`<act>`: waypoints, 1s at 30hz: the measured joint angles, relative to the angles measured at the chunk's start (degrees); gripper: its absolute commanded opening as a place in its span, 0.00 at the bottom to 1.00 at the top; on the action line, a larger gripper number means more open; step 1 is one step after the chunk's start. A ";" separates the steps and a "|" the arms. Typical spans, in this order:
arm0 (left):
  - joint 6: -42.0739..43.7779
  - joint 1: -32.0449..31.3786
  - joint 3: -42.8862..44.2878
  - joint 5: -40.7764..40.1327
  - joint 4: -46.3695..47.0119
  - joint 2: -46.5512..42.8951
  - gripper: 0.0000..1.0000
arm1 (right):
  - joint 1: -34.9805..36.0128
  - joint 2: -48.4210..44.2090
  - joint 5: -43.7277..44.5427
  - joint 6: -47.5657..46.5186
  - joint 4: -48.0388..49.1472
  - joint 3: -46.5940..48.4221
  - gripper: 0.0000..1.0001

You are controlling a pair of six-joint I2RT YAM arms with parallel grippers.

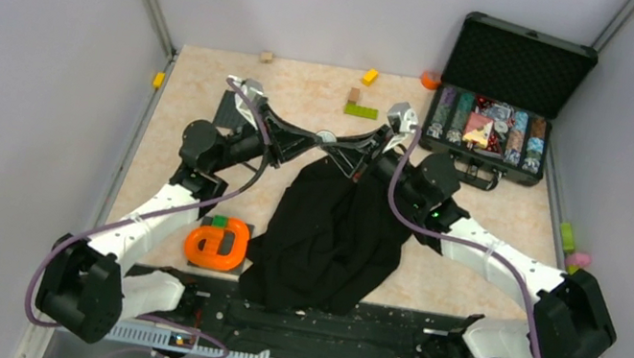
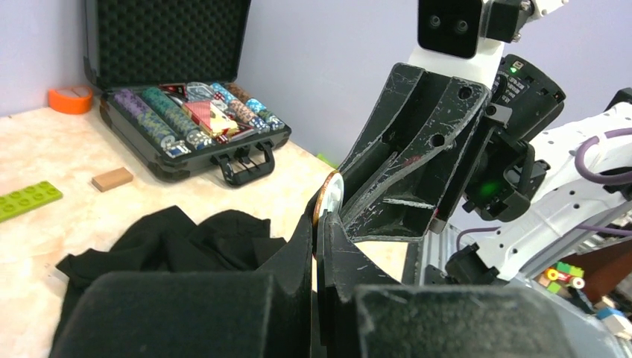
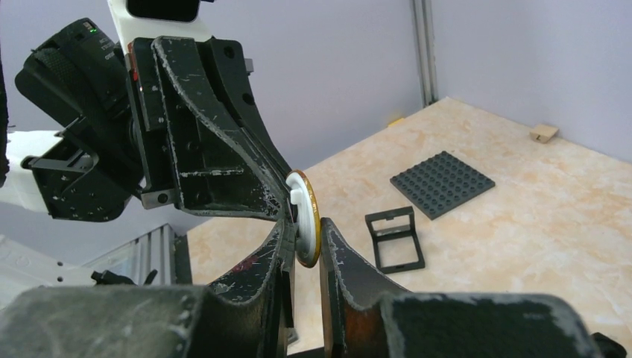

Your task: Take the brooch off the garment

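Note:
The brooch point(image 1: 326, 137), a small whitish disc with a gold rim, is held up above the table between both grippers. In the left wrist view the brooch point(image 2: 330, 195) stands edge-on at the tips of my left gripper point(image 2: 319, 216), whose jaws are closed on it. In the right wrist view the brooch point(image 3: 304, 216) sits between the jaws of my right gripper point(image 3: 305, 235), which is closed on its lower part. The black garment point(image 1: 334, 231) lies crumpled mid-table, its top corner below the grippers. It also shows in the left wrist view point(image 2: 171, 239).
An open black case of coloured chips point(image 1: 498, 122) stands at the back right. An orange object point(image 1: 218, 242) lies left of the garment. A green plate point(image 1: 360, 110), small blocks, a dark grey baseplate point(image 3: 442, 183) and a black frame point(image 3: 395, 239) lie behind.

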 measured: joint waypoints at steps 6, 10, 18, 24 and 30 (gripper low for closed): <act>5.27 -0.55 0.00 -1.11 -1.20 -1.62 0.00 | 0.00 0.28 0.09 3.08 -1.25 1.20 0.00; 9.73 -1.09 0.00 -1.97 -2.64 -2.69 0.00 | 0.00 0.46 -0.02 5.05 -2.95 2.14 0.00; 23.32 -3.23 0.00 -5.38 -8.90 -5.97 0.00 | -0.15 0.81 -1.07 7.69 -12.37 6.51 0.00; 30.75 -4.72 -1.33 -6.84 -10.45 -8.96 0.00 | -0.83 0.81 -3.17 12.87 -14.12 7.19 0.00; 31.80 -5.44 -1.95 -8.28 -9.57 -9.38 0.00 | -1.68 1.29 -3.91 19.21 -11.93 6.43 0.00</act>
